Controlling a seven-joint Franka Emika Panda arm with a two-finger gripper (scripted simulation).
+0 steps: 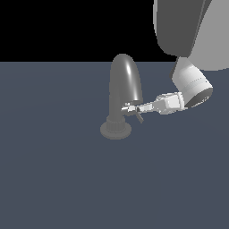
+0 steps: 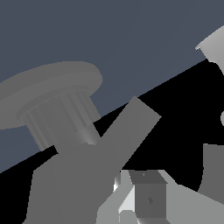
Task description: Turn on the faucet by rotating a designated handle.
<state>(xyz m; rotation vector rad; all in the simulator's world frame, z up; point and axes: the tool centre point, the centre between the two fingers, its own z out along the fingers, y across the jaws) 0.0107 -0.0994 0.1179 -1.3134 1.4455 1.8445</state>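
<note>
The dark grey arched faucet (image 1: pixel 124 82) stands on its round ribbed base (image 1: pixel 116 129) in the middle of the exterior view. My gripper (image 1: pixel 133 108) reaches in level from that view's right, and its whitish fingers look closed together, tips against the faucet's lower body. A tiny pale piece there touches the fingertips. A short dark bar (image 1: pixel 139 117), the handle, juts out just under the fingers. The wrist view is filled by the ribbed base (image 2: pixel 54 109), the faucet body (image 2: pixel 65 188) and the dark bar (image 2: pixel 133 124), with the gripper (image 2: pixel 135 205) close against them.
The faucet stands on a flat dark blue-grey floor (image 1: pixel 53 179). The arm's large white and grey links (image 1: pixel 192 85) hang over the exterior view's upper right. Behind the floor the background is black.
</note>
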